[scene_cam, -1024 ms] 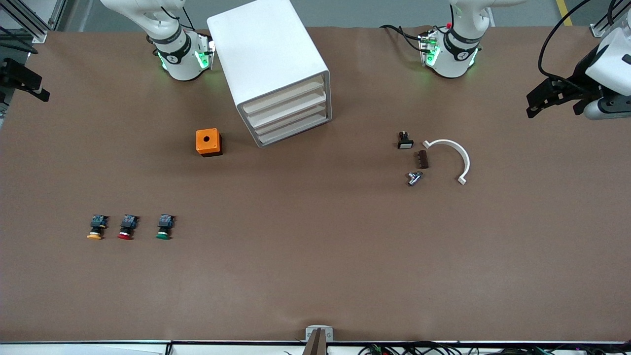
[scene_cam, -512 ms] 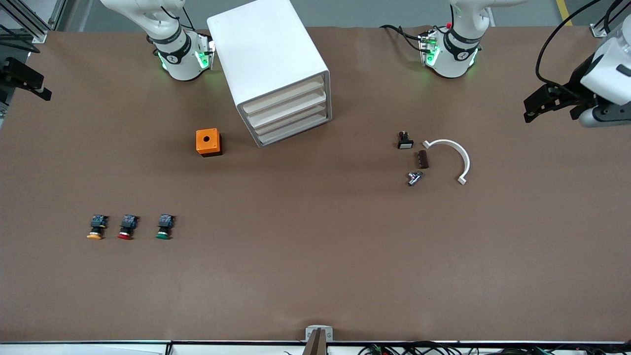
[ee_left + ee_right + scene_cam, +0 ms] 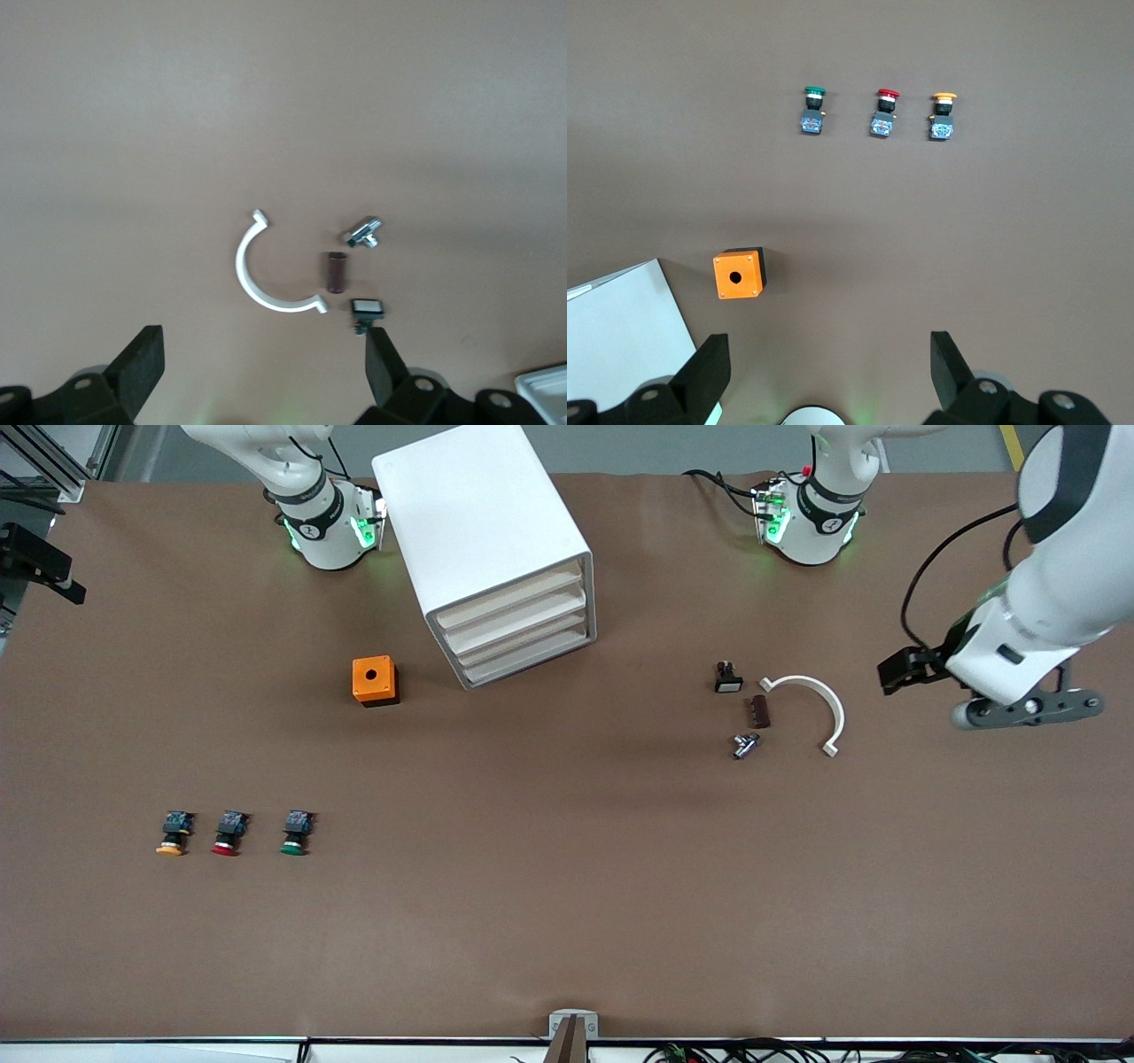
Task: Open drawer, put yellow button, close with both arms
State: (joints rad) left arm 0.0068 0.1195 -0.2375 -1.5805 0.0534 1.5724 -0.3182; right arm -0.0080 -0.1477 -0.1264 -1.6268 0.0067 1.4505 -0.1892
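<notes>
Here, with nothing yet touched, the right hand (image 3: 53, 576) hangs over the edge of the bench (image 3: 567, 921) at the right arm's end, and its wrist view shows the two fingers (image 3: 700, 372) spread wide with nothing between them. Below it, nearer the front camera, three push-buttons lie in a row: the yellow button (image 3: 173, 834) at the right arm's end of the line, then the red button (image 3: 229, 834), then the green button (image 3: 295, 833). Each lies on its side, cap toward the front camera and black-and-blue body toward the robots. An orange box (image 3: 376, 680) with a hole in its top stands just beside the white cabinet (image 3: 478, 522). The cabinet's four drawers are all pushed in, the drawer (image 3: 509, 598) uppermost, and their fronts are turned toward the front camera and partly toward the left arm's end. Toward that end lie a small black switch (image 3: 728, 677), a brown piece (image 3: 759, 711), a metal fitting (image 3: 746, 745) and a white curved clip (image 3: 819, 700). The left hand (image 3: 904, 669) hovers just past the clip, over bare bench, its fingers (image 3: 142, 363) likewise parted and empty. The drawer lies from this hand toward the right arm's end, well apart, its front angled this way, so the left arm looks better placed to pull it. The yellow button sits on the right arm's side and looks best taken across its body.
</notes>
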